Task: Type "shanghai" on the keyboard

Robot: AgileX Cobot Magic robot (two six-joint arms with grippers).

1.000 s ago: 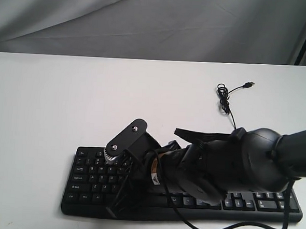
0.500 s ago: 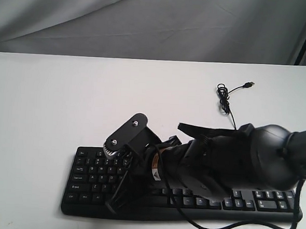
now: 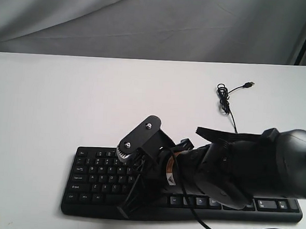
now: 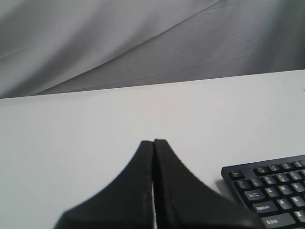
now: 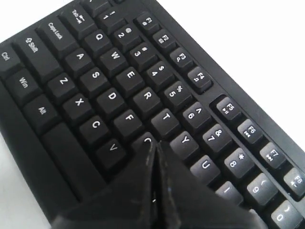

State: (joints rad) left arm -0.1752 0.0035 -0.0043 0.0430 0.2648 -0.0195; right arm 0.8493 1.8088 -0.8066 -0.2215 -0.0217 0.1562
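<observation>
While the keyboard [image 3: 94,176] is lying flat on the white table [image 3: 50,98] by its near edge, its long axis is running left to right, with the legends reading upright from the near side and the Shift and Ctrl keys at the left end. The right gripper [image 5: 153,147] is reaching across it, fingers pressed together, its tip pointing down at the key just right of F. The left gripper [image 4: 153,143] is hovering closed over bare table near the keyboard's left end.
</observation>
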